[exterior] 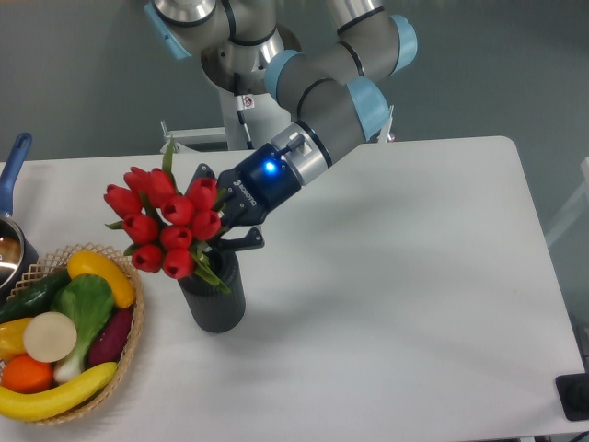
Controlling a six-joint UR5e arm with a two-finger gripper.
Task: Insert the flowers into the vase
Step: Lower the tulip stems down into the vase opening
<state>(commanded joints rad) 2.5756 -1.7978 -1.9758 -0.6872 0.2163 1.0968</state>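
— So, where do the flowers (170, 221) sit right now?

— Over the vase (214, 296), leaning toward the left. Red tulip heads cluster above and left of the vase's mouth, and the green stems and leaves run down to the rim. One leaf hangs over the front of the rim. The lower ends of the stems seem to be inside the mouth, though the heads and leaves cover most of the opening, so how deep they go I cannot tell.

— And the vase itself?

— Dark, ribbed, upright on the white table (396, 304), left of the middle. It stands just beside the wicker basket (129, 341), apart from it by a narrow strip of table.

— What is the gripper (228, 221) doing?

— It reaches in from the right, just above the vase's mouth, with its dark fingers pinching the bunch at the stems right behind the tulip heads. One finger (247, 242) shows clearly below the heads; the other is partly hidden by them. A blue light glows on the wrist behind it.

— Anything else on the table?

— The basket holds a banana (55, 398), an orange fruit (26, 373), a yellow pepper (101, 273), and other vegetables. At the far left edge a pot with a blue handle (13, 166) is partly cut off. At the bottom right corner a small black object (574, 398) peeks in.
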